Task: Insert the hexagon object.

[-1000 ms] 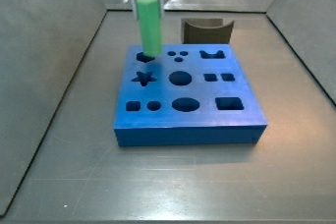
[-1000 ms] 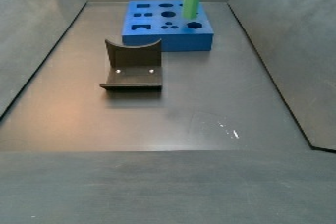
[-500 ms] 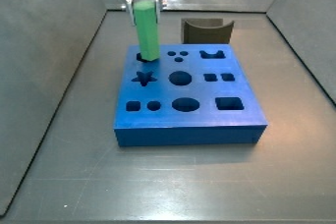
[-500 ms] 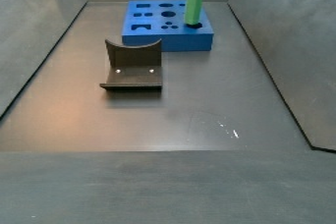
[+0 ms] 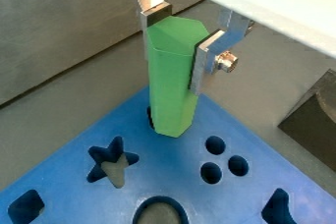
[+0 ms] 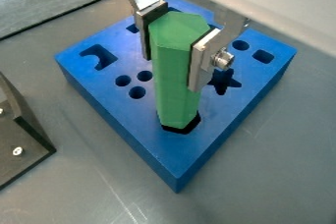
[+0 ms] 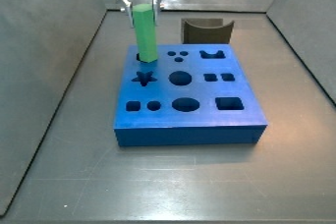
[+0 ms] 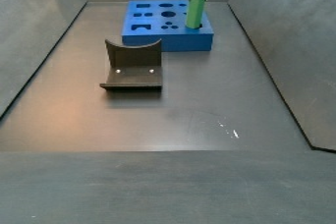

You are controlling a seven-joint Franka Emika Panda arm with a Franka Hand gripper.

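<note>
The peg is held at a hole of the block, near the far end of the bench.

The gripper (image 6: 180, 43) is closed on the upper part of the long bright green hexagon object (image 6: 178, 76), its flat silver fingers (image 6: 207, 56) pressing two opposite faces. The long axis of the peg is upright and hangs straight below the gripper. Its lower end is only partly over a hole of the blue plastic block (image 6: 125, 120), beside the star-shaped hole (image 5: 112, 161). It has not entered yet. The next move is probably a small shift over the hole, then downward. The dark L-shaped fixture (image 8: 132, 67) stands well apart.
</note>
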